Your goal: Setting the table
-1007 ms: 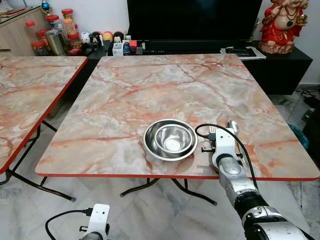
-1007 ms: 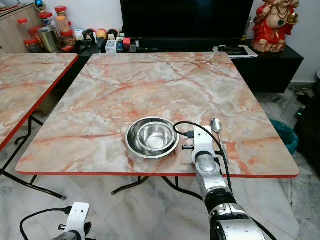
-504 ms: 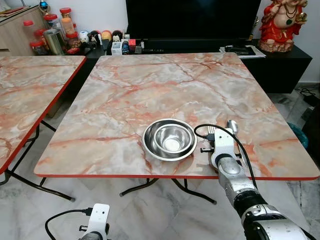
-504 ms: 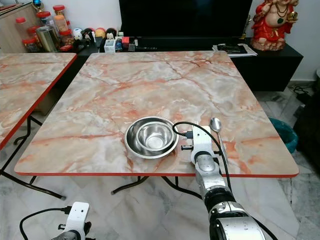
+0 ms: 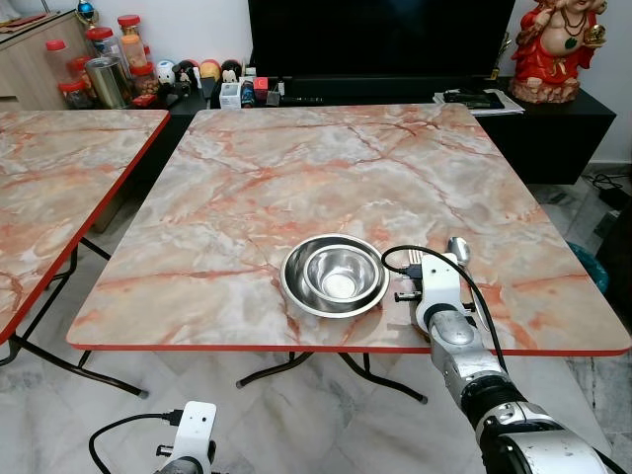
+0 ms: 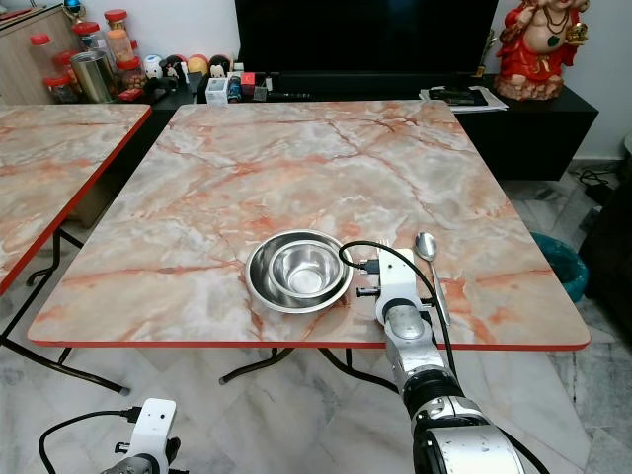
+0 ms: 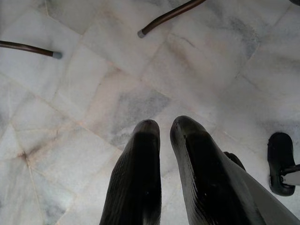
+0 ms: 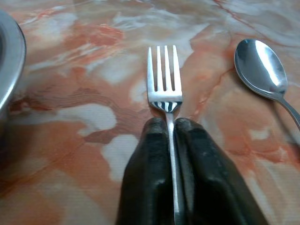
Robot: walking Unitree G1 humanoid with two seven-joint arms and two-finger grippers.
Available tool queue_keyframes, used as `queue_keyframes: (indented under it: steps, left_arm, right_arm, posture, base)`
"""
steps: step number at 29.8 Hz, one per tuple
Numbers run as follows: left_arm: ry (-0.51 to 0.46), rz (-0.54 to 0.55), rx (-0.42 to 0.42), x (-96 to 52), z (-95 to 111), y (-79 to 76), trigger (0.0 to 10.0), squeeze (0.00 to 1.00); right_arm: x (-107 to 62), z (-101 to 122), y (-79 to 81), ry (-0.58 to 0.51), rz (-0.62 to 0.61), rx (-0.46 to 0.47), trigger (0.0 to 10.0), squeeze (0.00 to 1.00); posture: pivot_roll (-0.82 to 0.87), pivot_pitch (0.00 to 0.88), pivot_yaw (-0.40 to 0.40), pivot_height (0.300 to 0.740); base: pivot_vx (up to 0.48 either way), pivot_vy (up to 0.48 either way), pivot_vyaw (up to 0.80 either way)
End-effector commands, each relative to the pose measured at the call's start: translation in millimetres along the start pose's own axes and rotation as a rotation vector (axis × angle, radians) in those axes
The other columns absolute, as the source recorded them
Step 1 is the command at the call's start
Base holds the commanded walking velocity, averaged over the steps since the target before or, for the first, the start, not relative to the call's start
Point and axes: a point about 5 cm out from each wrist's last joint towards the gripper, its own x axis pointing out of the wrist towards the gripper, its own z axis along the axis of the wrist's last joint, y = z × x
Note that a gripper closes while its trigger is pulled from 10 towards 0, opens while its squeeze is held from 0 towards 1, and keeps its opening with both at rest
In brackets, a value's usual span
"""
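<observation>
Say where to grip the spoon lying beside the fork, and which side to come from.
Grip the spoon on its thin handle, not the rounded bowl, coming from above with the jaws across it. It lies flat on the table, clear of the fork held by the right gripper.

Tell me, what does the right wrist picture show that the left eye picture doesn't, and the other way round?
The right wrist view gives the close detail: the right pincer closed on the handle of a fork, tines pointing away over the marble table.

The left eye view gives the wider room: both stacked steel bowls whole, a second table, the black screen, a red statue, jars, and the left pincer's arm hanging low over the floor.

Both share the spoon lying beside the fork, the bowl's rim and the marble top.
</observation>
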Motion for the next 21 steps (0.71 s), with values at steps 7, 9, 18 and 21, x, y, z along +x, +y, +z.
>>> queue_keyframes:
  steps: [7, 9, 18, 21]
  left_arm:
    - [0.014, 0.015, 0.007, 0.0, -0.5, 3.8, 10.0, 0.0]
    - [0.014, 0.015, 0.008, 0.0, -0.5, 4.0, 10.0, 0.0]
    - [0.012, 0.017, 0.013, 0.3, 0.6, 4.2, 10.0, 0.0]
    - [0.011, 0.018, 0.013, 0.4, 0.9, 4.2, 10.0, 0.0]
  right_arm:
    - [0.9, 3.2, 2.5, -0.006, 0.004, 0.008, 10.0, 1.0]
    - [1.1, 3.9, 2.6, -0.008, 0.003, 0.009, 10.0, 1.0]
    - [1.3, 5.4, 2.7, -0.017, 0.004, 0.014, 10.0, 1.0]
    - [1.4, 6.6, 2.6, -0.024, 0.004, 0.015, 10.0, 1.0]
  posture:
    - [0.0, 0.0, 0.014, 0.736]
    - [0.0, 0.0, 0.014, 0.736]
    - [0.0, 0.0, 0.016, 0.736]
    - [0.0, 0.0, 0.016, 0.736]
  base:
    - [0.0, 0.0, 0.0]
    - [0.0, 0.0, 0.0]
    - [0.0, 0.0, 0.0]
    - [0.0, 0.0, 0.0]
